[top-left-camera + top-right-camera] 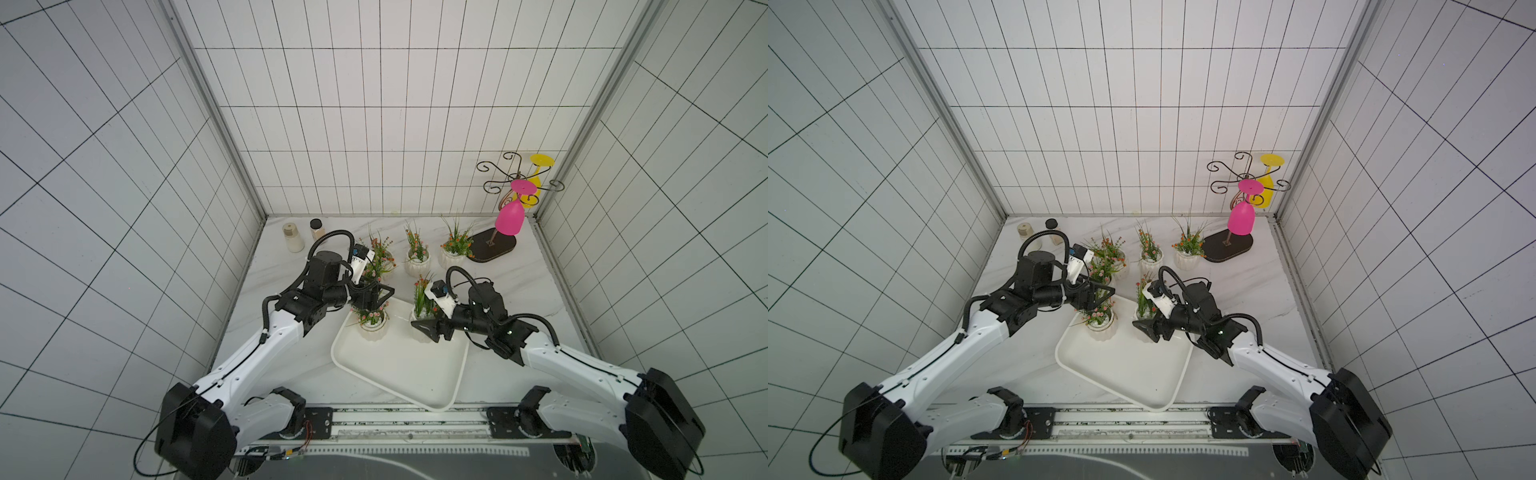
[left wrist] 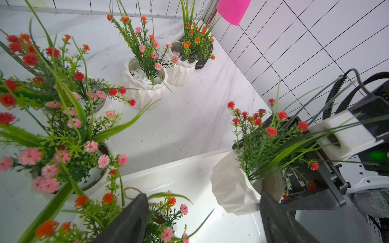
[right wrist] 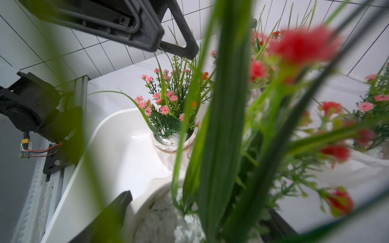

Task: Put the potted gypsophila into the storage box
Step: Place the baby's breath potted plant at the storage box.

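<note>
Clasping pot (image 2: 231, 185) — right gripper (image 1: 424, 330), over storage box (image 1: 399, 370)

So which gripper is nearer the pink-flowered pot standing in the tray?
Left. The left gripper hangs directly over the pink-flowered pot, fingers open above its flowers; the right gripper is across the tray, clamped on the red-flowered pot.

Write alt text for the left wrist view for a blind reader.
A tilted white pot of red flowers sits in the right arm's jaws over the white tray. A second potted plant stands in it; four more stand on the marble table.
</note>
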`<state>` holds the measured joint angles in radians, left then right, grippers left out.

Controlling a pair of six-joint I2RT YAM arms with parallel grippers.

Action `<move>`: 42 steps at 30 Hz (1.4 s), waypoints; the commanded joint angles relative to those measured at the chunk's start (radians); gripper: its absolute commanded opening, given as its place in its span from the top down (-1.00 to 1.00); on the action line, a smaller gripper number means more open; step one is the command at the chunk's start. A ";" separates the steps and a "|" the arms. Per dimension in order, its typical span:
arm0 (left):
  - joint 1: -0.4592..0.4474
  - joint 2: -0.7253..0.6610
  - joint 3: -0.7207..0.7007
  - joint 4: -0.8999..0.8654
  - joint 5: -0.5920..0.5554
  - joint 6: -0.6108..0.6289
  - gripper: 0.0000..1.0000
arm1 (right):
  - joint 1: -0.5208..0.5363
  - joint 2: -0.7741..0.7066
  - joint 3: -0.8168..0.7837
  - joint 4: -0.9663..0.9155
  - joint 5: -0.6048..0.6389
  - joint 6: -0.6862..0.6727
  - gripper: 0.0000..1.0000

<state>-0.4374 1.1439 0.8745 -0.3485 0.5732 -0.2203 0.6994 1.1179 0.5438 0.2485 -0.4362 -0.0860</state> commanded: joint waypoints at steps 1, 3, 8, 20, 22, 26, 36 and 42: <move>0.002 -0.003 -0.008 0.019 0.002 0.004 -0.65 | 0.013 -0.027 -0.035 0.093 -0.041 -0.004 -0.55; 0.001 -0.001 -0.008 0.020 0.002 0.003 -0.65 | 0.014 -0.023 -0.034 0.100 -0.045 -0.008 -0.55; 0.002 0.000 -0.008 0.020 0.001 0.004 -0.65 | 0.020 -0.012 -0.041 0.142 -0.067 -0.015 -0.54; 0.002 0.014 -0.006 0.019 0.001 0.003 -0.65 | 0.049 0.038 -0.086 0.289 -0.045 -0.012 -0.53; 0.002 0.016 -0.006 0.019 0.000 0.003 -0.65 | 0.055 0.045 -0.099 0.325 -0.034 -0.005 -0.53; 0.002 0.019 -0.006 0.020 0.001 0.003 -0.65 | 0.065 0.062 -0.125 0.390 -0.016 0.008 -0.53; 0.003 0.028 -0.005 0.020 0.000 0.002 -0.65 | 0.085 0.131 -0.162 0.496 0.012 0.020 -0.53; 0.003 0.024 -0.006 0.018 -0.003 0.005 -0.65 | 0.089 0.181 -0.174 0.586 0.037 0.023 -0.52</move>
<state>-0.4374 1.1656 0.8745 -0.3481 0.5732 -0.2203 0.7792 1.2881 0.4061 0.6807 -0.4137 -0.0624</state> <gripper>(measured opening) 0.826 0.824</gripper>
